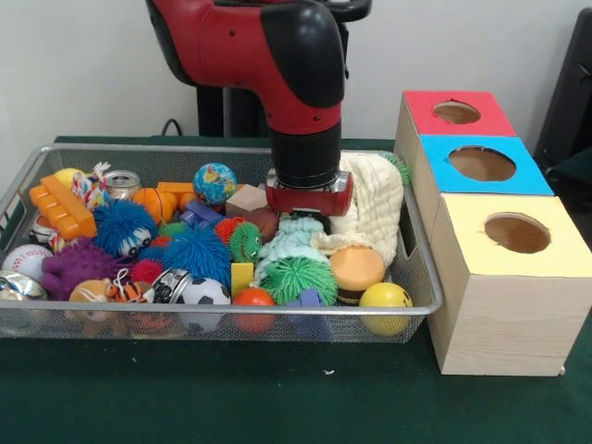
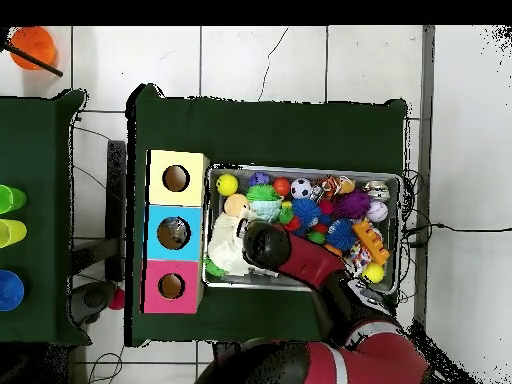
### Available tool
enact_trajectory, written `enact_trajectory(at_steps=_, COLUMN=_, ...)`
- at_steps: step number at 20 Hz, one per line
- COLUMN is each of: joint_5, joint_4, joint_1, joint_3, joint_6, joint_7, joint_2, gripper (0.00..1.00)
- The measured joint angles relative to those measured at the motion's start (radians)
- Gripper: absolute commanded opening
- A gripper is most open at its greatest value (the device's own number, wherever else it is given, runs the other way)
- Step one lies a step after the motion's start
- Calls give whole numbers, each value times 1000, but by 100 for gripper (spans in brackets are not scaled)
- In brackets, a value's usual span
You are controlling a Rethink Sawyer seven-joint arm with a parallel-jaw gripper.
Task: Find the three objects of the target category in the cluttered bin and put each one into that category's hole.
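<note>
Red and black arm lowered into the wire bin (image 1: pixel 421 277) of toys, gripper (image 1: pixel 308 218) buried among a cream cloth (image 1: pixel 375 199) and a pale green toy (image 1: pixel 289 239); fingers hidden, grip cannot be told; three-holed box (image 1: pixel 490 222) just beside the bin

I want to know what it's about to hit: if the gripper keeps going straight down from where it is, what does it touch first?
Most likely the pale mint knitted toy right beneath the gripper, with the cream cloth just beside it. The fingers are hidden among the toys, so depth is unclear.
</note>
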Motion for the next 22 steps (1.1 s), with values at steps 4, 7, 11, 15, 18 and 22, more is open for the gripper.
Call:
enact_trajectory(at_steps=4, joint_5=-54, joint_4=-12, joint_1=-2, joint_3=-4, joint_6=5, joint_7=0, joint_2=-3, gripper=0)
enact_trajectory(at_steps=7, joint_5=-137, joint_4=-27, joint_1=-10, joint_3=-4, joint_6=10, joint_7=0, joint_2=-6, gripper=0)
enact_trajectory(at_steps=11, joint_5=-261, joint_4=-45, joint_1=-59, joint_3=0, joint_6=29, joint_7=0, joint_2=-12, gripper=0)
enact_trajectory(at_steps=15, joint_5=-357, joint_4=-60, joint_1=-106, joint_3=4, joint_6=57, joint_7=0, joint_2=-19, gripper=0)
enact_trajectory(at_steps=18, joint_5=-411, joint_4=-70, joint_1=-127, joint_3=6, joint_6=71, joint_7=0, joint_2=-25, gripper=0)
enact_trajectory(at_steps=22, joint_5=-519, joint_4=-93, joint_1=-158, joint_3=29, joint_6=101, joint_7=0, joint_2=-38, gripper=0)
